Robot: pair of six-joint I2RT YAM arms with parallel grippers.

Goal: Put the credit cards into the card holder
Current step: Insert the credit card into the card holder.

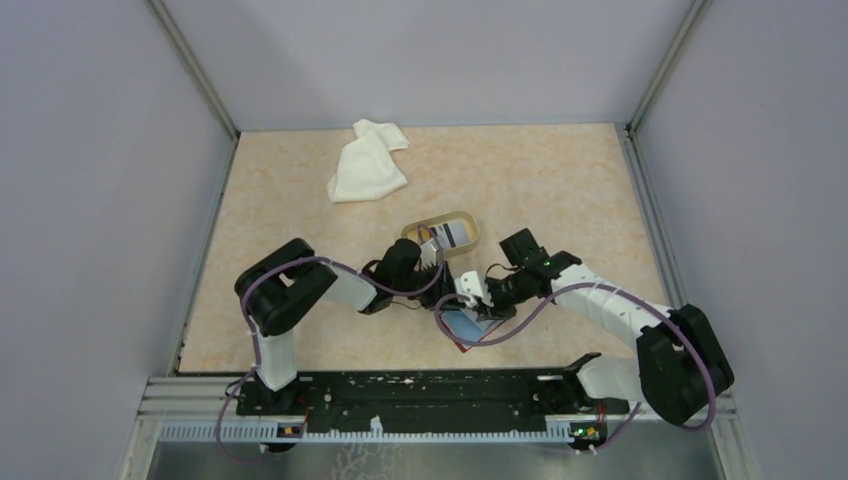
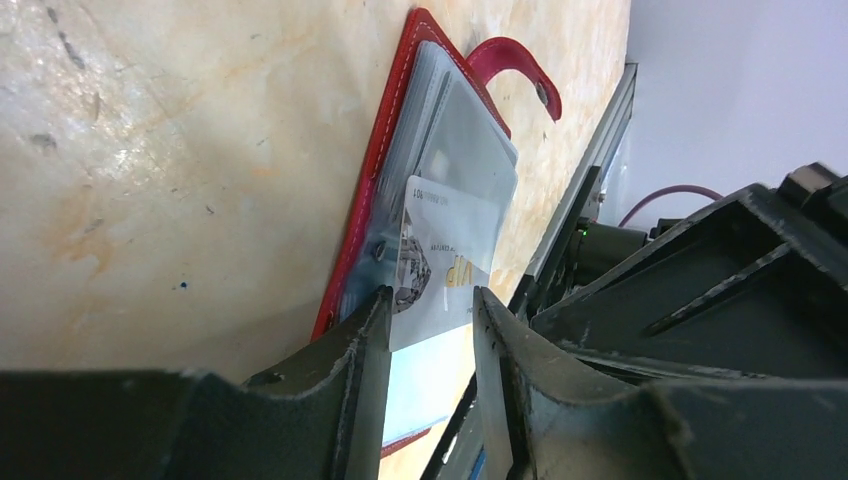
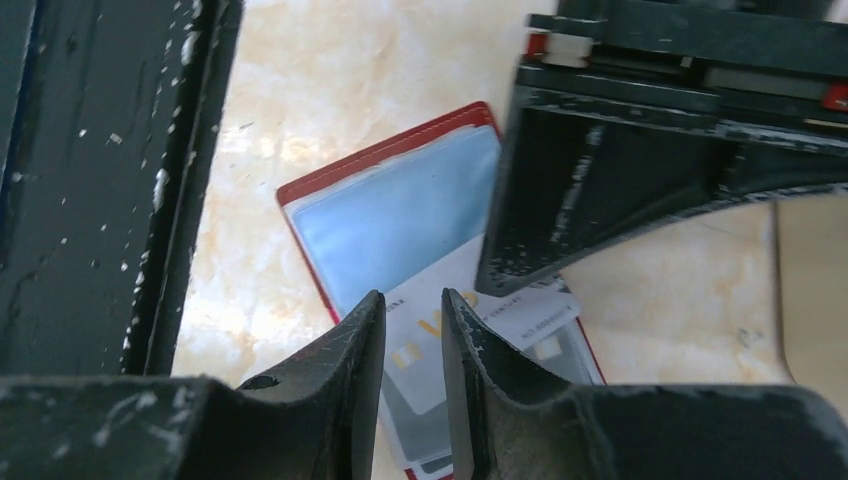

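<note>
The red card holder (image 1: 462, 328) lies open on the table between both grippers, clear pockets up; it shows in the left wrist view (image 2: 385, 170) and the right wrist view (image 3: 400, 210). A white-grey card with gold letters (image 2: 450, 250) lies partly in a pocket, its near end sticking out (image 3: 510, 318). My left gripper (image 2: 432, 300) is open, its fingers either side of the card's near edge (image 1: 432, 262). My right gripper (image 3: 414, 300) hovers over the same card with a narrow gap and holds nothing (image 1: 472, 292). More cards (image 1: 450, 235) lie in the tan dish.
The tan oval dish (image 1: 478, 232) sits just behind the grippers. A crumpled white cloth (image 1: 365, 165) lies at the back left. The two grippers are very close; the left one (image 3: 600, 170) fills the right wrist view's upper right. Grey walls enclose the table.
</note>
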